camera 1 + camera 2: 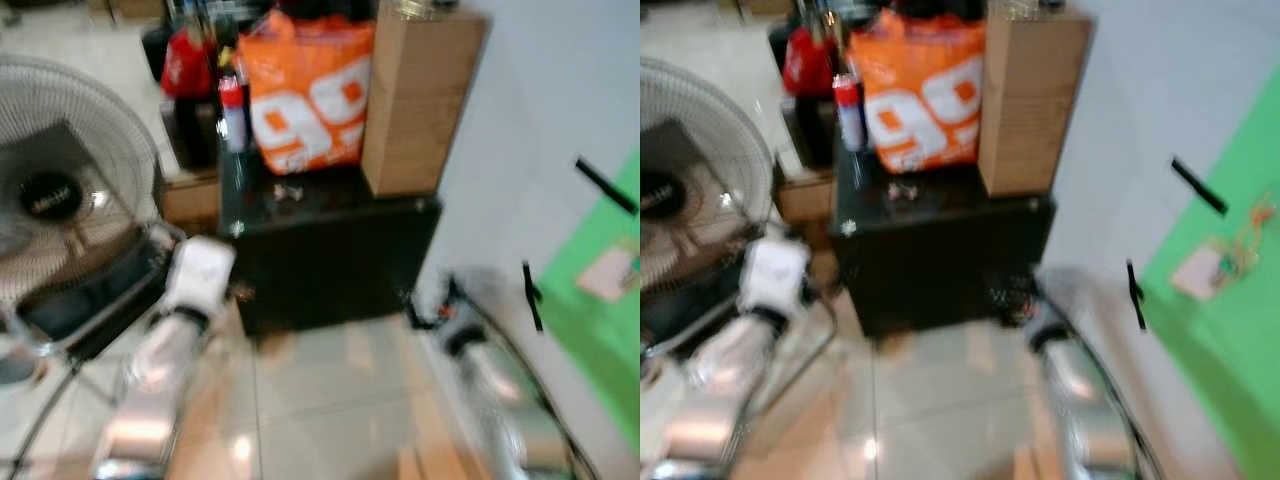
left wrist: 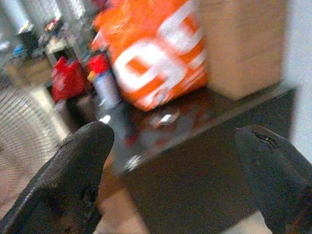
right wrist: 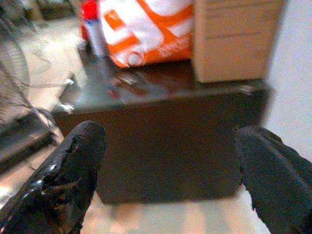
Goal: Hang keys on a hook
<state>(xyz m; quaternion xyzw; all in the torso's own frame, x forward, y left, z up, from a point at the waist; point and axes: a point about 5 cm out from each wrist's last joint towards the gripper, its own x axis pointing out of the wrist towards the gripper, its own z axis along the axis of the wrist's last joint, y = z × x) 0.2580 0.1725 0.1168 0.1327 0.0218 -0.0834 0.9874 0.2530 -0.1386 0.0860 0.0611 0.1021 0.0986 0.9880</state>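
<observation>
Where tiles meet wall, black cabinet (image 1: 330,260), keys (image 3: 127,81) atop; both pincers (image 2: 175,170) (image 3: 168,170) agape.

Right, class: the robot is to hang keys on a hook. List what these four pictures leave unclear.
1. Keys: a small shiny blur on the black cabinet in the head views; motion blur hides their shape.
2. Hook: too blurred to identify; the dark marks on the wall are black tape.
3. Orange bag: print smeared in every view.
4. Left tool and right tool: open, finger bases cut by frame edges.
</observation>
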